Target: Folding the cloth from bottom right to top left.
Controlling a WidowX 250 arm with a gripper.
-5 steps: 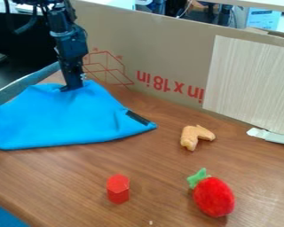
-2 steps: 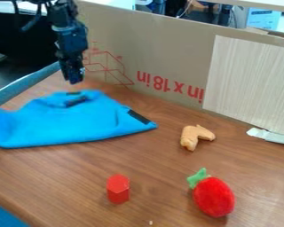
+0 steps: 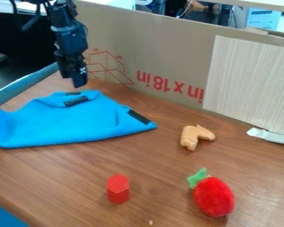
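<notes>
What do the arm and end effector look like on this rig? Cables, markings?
Arm: black, slim, blocky segments. Black cable loops beside its upper part. End effector: black, narrow, small white marks on its side.

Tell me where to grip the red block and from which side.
Best to come straight down from above with the claw and close on two opposite side faces, around mid-height. The red block stands on end, its six-sided top facing up, and those flat faces should give a steady hold.

There's one cloth (image 3: 67, 125), one strawberry (image 3: 214, 197), one block (image 3: 117, 189) (and one tan toy (image 3: 191, 135)).
</notes>
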